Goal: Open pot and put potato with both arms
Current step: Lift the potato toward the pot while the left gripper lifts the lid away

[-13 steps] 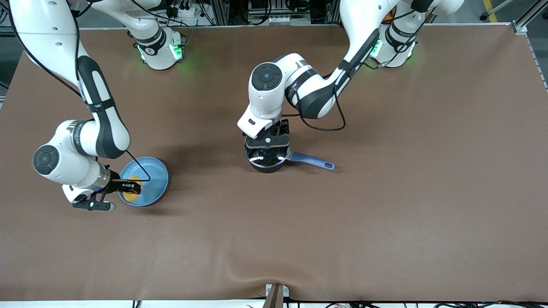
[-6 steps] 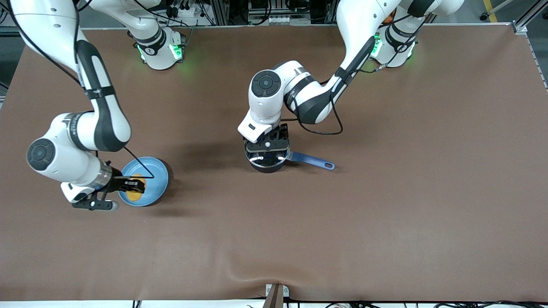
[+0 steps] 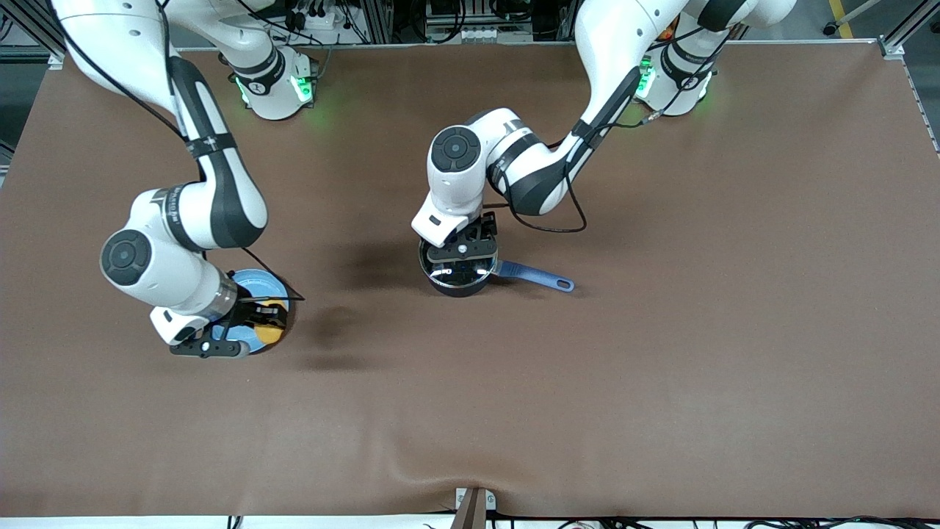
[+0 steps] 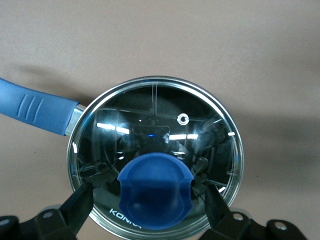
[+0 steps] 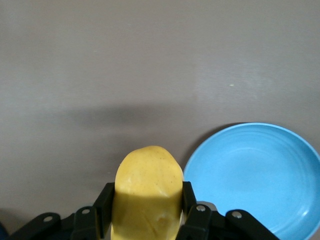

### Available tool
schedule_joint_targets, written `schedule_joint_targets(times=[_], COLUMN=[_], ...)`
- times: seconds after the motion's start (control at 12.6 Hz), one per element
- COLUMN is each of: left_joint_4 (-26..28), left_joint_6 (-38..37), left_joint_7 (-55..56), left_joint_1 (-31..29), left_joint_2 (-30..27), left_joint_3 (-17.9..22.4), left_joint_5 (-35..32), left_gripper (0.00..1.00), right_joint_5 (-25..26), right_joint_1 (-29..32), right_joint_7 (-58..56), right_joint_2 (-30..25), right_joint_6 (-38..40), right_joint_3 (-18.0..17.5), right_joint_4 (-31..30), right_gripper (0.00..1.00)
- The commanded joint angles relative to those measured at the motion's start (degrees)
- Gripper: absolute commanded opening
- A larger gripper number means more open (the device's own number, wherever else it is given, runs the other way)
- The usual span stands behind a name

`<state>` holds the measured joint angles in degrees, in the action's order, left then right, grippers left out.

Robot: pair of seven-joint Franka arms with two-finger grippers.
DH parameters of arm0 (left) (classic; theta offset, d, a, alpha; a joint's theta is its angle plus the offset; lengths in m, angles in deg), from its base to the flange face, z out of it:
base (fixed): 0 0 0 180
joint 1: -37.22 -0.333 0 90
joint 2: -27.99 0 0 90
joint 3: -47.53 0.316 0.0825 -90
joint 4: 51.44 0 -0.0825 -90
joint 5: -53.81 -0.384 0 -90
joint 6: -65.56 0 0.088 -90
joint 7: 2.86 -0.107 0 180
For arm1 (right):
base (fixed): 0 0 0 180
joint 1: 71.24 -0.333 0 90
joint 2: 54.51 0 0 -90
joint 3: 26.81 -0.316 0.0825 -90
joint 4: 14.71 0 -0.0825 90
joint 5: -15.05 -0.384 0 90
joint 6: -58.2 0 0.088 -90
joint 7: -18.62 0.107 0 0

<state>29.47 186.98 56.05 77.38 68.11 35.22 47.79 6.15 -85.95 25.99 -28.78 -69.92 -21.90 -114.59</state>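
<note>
The left gripper hangs over the pot mid-worktop, jaws spread either side of the lid knob (not yet gripping). The right gripper pinches the potato above the plate edge. An off-centre squeeze could let the lid slip.

A robotics lab: two white arms are bolted at the edge of a table covered in plain brown matting, with aluminium framing, cables and electronics crowding the edge by their bases
</note>
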Motion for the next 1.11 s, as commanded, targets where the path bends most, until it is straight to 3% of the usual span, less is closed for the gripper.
schedule_joint_targets(times=[0.0, 0.32, 0.79, 0.87, 1.03], left_joint_4=[-0.2, -0.5, -0.6, -0.6, -0.7], left_joint_6=[0.0, 0.1, 0.1, 0.1, 0.1], left_joint_7=[2.6, 2.5, 2.5, 2.5, 2.4], left_joint_1=[0.6, 0.6, 0.6, 0.6, 0.6], left_joint_2=[0.0, 0.3, 0.7, 0.7, 0.8], left_joint_3=[0.3, 0.3, 0.3, 0.3, 0.3], left_joint_5=[-1.7, -1.3, -1.1, -1.2, -1.4], left_gripper=[0.85, 0.78, 0.47, 0.38, 0.00], right_joint_5=[-0.8, -0.9, -0.9, -1.0, -2.2], right_joint_1=[-0.9, -3.0, -7.1, -7.5, -8.1], right_joint_7=[1.3, 3.6, 9.8, 9.9, 9.4], right_joint_2=[-0.9, -1.5, -2.4, -2.5, -2.6], right_joint_6=[0.9, 4.4, 5.2, 5.9, 6.4], right_joint_3=[0.4, 0.3, 0.2, 0.1, 0.0], right_joint_4=[0.8, 3.0, 3.8, 3.8, 3.7], right_gripper=[0.00, 0.00, 0.00, 0.00, 0.00])
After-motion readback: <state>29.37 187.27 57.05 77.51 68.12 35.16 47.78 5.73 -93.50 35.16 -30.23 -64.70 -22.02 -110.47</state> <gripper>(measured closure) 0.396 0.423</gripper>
